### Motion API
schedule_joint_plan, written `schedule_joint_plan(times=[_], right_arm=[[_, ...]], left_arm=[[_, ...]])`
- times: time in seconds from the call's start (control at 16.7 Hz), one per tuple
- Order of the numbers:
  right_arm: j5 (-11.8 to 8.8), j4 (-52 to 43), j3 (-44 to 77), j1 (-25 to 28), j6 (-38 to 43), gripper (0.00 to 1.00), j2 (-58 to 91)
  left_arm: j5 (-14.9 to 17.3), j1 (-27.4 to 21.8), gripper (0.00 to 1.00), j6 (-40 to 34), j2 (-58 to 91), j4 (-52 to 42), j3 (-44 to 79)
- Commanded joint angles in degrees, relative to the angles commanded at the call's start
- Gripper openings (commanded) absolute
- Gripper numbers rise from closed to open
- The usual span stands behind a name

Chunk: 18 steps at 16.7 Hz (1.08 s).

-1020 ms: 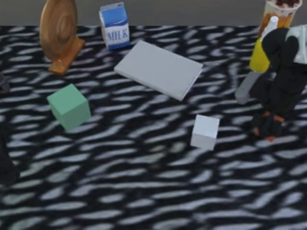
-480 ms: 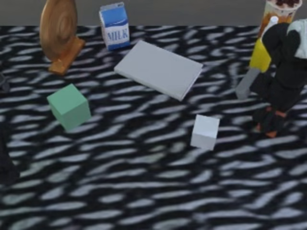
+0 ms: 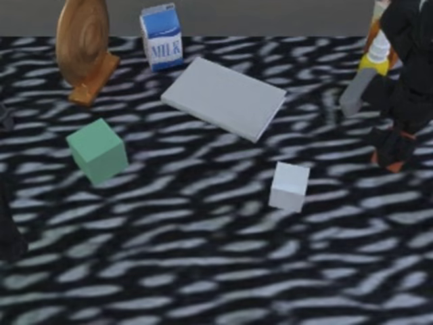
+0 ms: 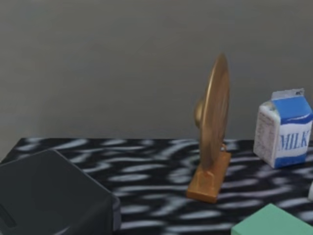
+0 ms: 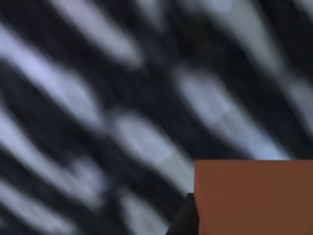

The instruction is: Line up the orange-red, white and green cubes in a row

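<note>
Right tool [image 3: 394,150] closed on the orange-red cube [image 5: 254,196] — small, rigid, matte, likely light; opposite flat faces suit gripping; left tool unseen

One readable label: "MILK"
It stood in blue letters on the blue-and-white milk carton [image 3: 162,36] at the frame's upper left.

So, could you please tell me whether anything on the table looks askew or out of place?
Nothing is spilled or damaged. The flat grey-white slab lies skewed to the table edge, and the mint green cube and white cube sit far apart, not in a row. The small orange-red cube is at the right end effector.
</note>
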Motion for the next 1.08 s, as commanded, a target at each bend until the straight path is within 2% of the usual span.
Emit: schedule_joint_plan(times=[0.18,0.3,0.48,0.84,0.96,1.08], right_arm=[[0.0,0.1,-0.2,-0.1,0.0,0.0,0.2],[-0.1,0.2,-1.1,1.8,-0.6,0.0,-0.7],[-0.2,0.5,-4.0,7.8,-2.1,0.0,-3.5],[-0.3,0.9,-11.6,23.2,-6.3,0.0,-10.3],[-0.3,1.1,-13.2,26.3,-7.1,0.0,-11.8],[-0.3,1.1,-13.6,27.1,-7.4,0.0,-12.2]], left_arm=[[0.0,0.0,1.0,0.0,0.0,0.0,0.0],[0.0,0.0,1.0,0.0,0.0,0.0,0.0],[0.0,0.0,1.0,0.0,0.0,0.0,0.0],[0.0,0.0,1.0,0.0,0.0,0.0,0.0],[0.0,0.0,1.0,0.0,0.0,0.0,0.0],[0.0,0.0,1.0,0.0,0.0,0.0,0.0]])
